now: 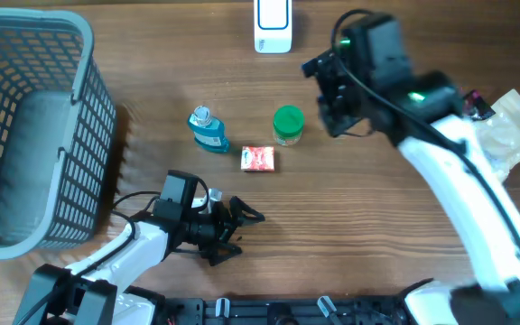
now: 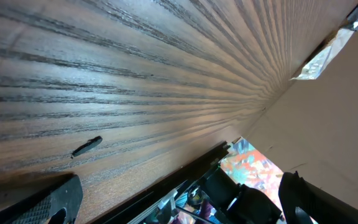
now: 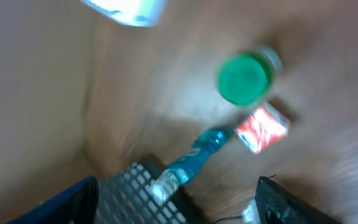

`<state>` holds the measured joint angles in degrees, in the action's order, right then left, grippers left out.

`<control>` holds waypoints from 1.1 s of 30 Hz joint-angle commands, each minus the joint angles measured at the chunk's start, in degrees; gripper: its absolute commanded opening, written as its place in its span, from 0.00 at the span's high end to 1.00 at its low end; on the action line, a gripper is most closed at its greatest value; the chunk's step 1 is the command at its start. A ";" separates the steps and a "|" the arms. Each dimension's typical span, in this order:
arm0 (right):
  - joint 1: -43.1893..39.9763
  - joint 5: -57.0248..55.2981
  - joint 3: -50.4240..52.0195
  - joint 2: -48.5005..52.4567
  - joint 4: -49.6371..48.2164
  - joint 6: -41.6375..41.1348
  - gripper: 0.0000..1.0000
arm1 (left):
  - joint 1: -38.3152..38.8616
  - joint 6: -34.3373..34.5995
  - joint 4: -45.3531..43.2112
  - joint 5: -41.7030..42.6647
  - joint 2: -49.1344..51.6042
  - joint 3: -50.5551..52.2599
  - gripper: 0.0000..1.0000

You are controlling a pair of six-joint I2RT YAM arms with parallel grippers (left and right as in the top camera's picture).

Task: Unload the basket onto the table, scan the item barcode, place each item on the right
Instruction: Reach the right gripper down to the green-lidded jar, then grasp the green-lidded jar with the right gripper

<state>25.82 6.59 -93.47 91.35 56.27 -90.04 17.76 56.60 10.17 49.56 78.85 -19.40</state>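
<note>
We log the left arm (image 1: 129, 251) lying low, the left claw (image 1: 242, 233) pointing right, fingers spread wide and empty. The right arm (image 1: 459, 171) reaches in raised; the right claw (image 1: 330, 95) faces down, fingers well apart and empty.

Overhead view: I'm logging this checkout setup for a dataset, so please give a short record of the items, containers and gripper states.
mid-table items: blue bottle standing upright; green-lidded jar; red packet
top edge: white device
left side: grey basket
right edge: clear plastic bag
left gripper: open, empty, near the front edge
right gripper: open, empty, just right of the jar
</note>
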 commanded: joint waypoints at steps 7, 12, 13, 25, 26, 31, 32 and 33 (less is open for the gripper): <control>2.23 9.55 -0.46 21.11 -7.80 -28.61 0.26 | -0.22 -5.44 1.90 -19.04 2.58 2.69 0.00; 1.86 2.80 -0.46 22.80 -8.04 -28.63 0.22 | -0.24 -6.38 2.51 -19.21 2.58 2.69 0.00; 1.86 1.51 -0.46 22.80 -8.04 -28.61 0.22 | -0.24 -6.73 2.54 -19.21 2.58 2.69 0.00; 1.46 -0.55 -0.42 27.39 -6.08 -28.61 0.15 | -0.24 -6.75 2.51 -19.23 2.58 2.69 0.00; 1.46 0.39 -0.42 28.09 -6.32 -28.61 0.15 | -0.24 -6.73 2.51 -19.23 2.58 2.69 0.00; 1.31 1.14 -0.42 30.16 -7.15 -28.61 0.17 | -0.24 -6.75 2.54 -19.23 2.58 2.69 0.00; 1.25 1.14 -0.42 30.16 -7.13 -28.59 0.19 | -0.24 -6.75 2.54 -19.23 2.58 2.69 0.00; 1.16 1.14 -0.42 30.18 -7.10 -28.61 0.27 | -0.24 -6.75 2.54 -19.23 2.58 2.69 0.00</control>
<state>27.46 7.20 -93.47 120.46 49.15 -115.98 17.76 54.48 11.55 49.54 78.85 -19.75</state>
